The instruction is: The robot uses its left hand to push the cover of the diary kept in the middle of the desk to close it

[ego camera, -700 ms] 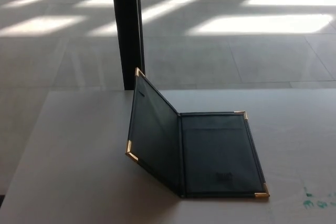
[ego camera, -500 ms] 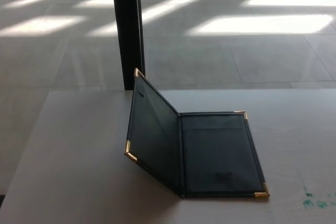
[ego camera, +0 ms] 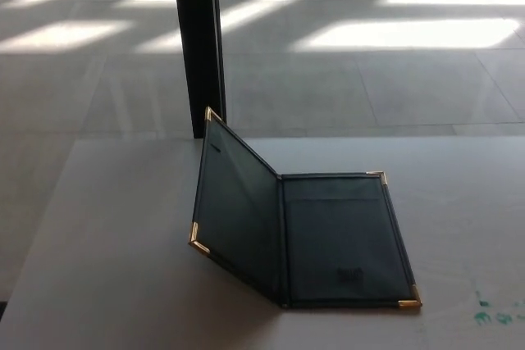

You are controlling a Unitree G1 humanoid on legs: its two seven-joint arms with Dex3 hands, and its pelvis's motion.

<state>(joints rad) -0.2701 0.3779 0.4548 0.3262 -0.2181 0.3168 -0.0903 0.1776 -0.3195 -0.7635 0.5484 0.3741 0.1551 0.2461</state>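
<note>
A dark diary [ego camera: 340, 239] with gold corner caps lies open in the middle of the white desk [ego camera: 115, 243]. Its right half rests flat on the desk. Its left cover [ego camera: 238, 215] stands raised at a steep tilt, leaning out to the left, with gold corners at top and bottom. Neither of my hands shows in the head view.
A dark vertical post [ego camera: 197, 43] stands on the floor just behind the desk's far edge, above the raised cover. Green marks [ego camera: 496, 315] stain the desk at the lower right. Sunlit floor tiles lie beyond the desk.
The raised left cover has swung slightly further out to the left; its lower gold corner sits a little lower and more to the left than before.
</note>
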